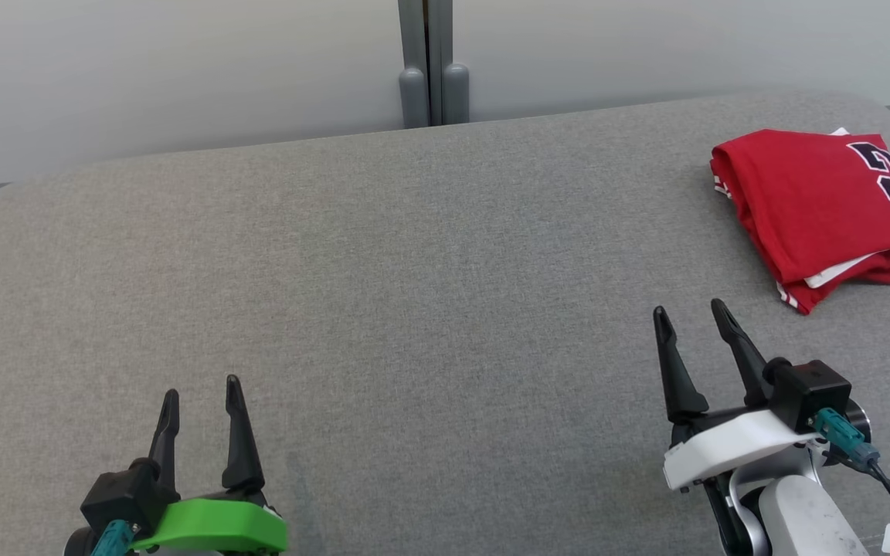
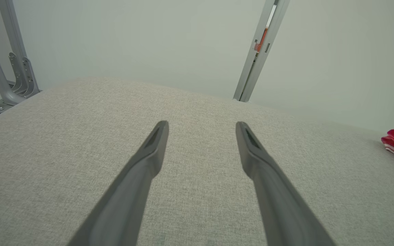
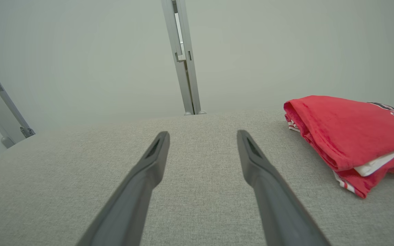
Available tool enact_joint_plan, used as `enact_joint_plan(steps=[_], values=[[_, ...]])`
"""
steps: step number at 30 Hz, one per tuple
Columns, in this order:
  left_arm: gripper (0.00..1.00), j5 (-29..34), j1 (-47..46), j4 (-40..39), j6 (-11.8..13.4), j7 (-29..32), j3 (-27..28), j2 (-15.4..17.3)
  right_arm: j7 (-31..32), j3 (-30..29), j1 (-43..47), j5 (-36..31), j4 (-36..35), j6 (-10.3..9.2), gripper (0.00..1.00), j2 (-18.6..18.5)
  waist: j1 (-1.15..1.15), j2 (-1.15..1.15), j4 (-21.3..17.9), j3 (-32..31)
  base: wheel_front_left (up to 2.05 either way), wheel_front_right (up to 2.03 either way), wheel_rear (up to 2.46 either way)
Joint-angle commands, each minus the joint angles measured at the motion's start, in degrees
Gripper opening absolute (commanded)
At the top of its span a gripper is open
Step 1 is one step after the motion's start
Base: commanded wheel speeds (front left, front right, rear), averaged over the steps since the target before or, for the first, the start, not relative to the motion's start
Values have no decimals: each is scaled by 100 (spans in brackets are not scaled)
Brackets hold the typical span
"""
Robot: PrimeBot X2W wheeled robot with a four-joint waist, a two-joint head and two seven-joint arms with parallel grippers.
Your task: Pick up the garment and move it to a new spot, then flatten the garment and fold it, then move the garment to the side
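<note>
A grey fabric-covered table has rounded far corners. Behind the middle of its far edge, a grey metal post rises against a pale wall. Beyond its far left corner stands a grey bracket.

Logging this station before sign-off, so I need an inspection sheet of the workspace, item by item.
Surface: grey woven-fabric tabletop, flat, rounded far corners.
Job's things: red folded jersey with dark numerals, far right, resting on the tabletop.
Clutter: nothing seen.
Grippers: left gripper open, empty; right gripper open, empty, short of the jersey.
Cables: teal plug with black cable at the right wrist.
Surroundings: pale wall, grey metal post behind the table.
</note>
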Motion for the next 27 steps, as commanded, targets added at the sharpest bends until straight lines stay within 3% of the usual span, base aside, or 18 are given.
enact_joint_plan(steps=[1, 2, 5, 27], values=[[100, 24, -63, -17, -10, -1, -14, 9, 18, 5, -1, 4, -7, -10, 100, -2, 0, 0, 5, 5, 0, 0, 0], [0, -6, 5, 2, -7, 1, -6, -2, -1, 5, 7, 5, 13, 0, 0, 2, 0, 0, 5, 4, 0, 0, 0], [0, -23, 43, 161, -5, 5, -11, -13, 1, 12, 93, 13, 145, 0, 0, 15, 0, 0, 5, 3, 0, 0, 0], [0, -2075, -208, 277, -330, 551, 276, 47, 485, -178, 74, 2392, 126, -1, 0, -76, 0, 0, 25, -49, 0, 0, 0]])
